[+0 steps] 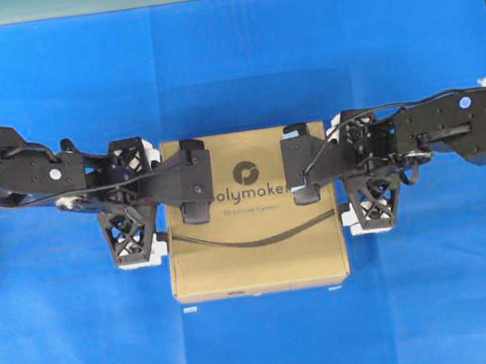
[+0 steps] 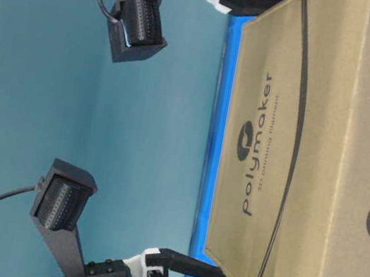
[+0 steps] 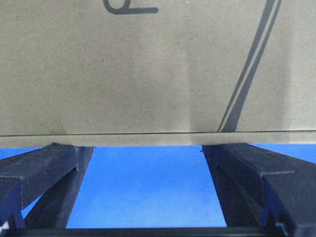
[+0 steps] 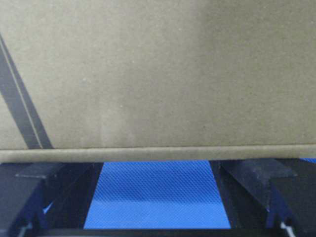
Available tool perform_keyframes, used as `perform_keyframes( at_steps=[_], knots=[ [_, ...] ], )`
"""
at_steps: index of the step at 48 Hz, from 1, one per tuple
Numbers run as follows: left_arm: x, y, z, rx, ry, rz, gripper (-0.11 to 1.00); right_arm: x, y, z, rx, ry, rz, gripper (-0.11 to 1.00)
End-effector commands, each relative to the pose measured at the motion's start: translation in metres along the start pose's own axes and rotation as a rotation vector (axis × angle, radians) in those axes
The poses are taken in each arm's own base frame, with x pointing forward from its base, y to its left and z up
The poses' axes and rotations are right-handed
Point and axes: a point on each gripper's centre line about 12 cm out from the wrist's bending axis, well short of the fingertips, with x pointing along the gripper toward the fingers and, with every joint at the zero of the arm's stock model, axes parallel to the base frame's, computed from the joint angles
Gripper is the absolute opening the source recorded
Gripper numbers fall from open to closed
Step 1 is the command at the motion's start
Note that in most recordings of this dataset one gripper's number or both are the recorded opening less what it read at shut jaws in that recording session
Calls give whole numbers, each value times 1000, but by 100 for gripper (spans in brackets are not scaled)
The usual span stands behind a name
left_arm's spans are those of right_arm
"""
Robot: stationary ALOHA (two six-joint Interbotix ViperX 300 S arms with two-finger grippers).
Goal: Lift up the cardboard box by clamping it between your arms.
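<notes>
Two arms: the left gripper [image 1: 127, 204] and right gripper [image 1: 365, 168] flank the box, jaws spread wide, grasping nothing.
Cardboard box [image 1: 257, 262]: flat on the blue cloth [image 1: 227, 74], between both grippers, their fingers [image 3: 47, 163] meeting its side edges.
Handling: probably stiff, light, smooth-sided; squeeze opposite sides evenly near mid-length, or it may slip or tilt.

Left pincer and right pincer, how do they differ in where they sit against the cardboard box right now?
The left pincer sits at the cardboard box's left edge, the right pincer at its right edge. From overhead, the left arm slopes down toward the box, while the right arm runs nearly level. Both are open, fingers spread along the box's side wall, with blue cloth showing between them in each wrist view.
</notes>
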Motion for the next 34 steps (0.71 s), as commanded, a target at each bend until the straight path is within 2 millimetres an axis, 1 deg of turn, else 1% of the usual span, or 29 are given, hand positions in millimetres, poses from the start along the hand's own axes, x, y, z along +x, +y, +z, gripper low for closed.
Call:
perform_keyframes(
  at_steps=[1,6,12,15,23,34],
  knots=[
    [4,10,16,16,-79,23,89,-11,-14,25,17,-89,-24,99],
    [3,9,13,8,-73,21,89,-15,-14,28,20,-102,-25,99],
    [-3,6,13,7,-87,19,89,-22,-13,30,23,-120,-23,99],
    [-8,4,14,7,-100,17,89,-29,-14,31,28,-138,-25,99],
    [-29,-3,15,21,-150,15,89,-47,-12,26,44,-181,-22,99],
    [-61,-7,6,-20,-223,14,89,-60,-5,14,66,-209,-6,99]
  ],
)
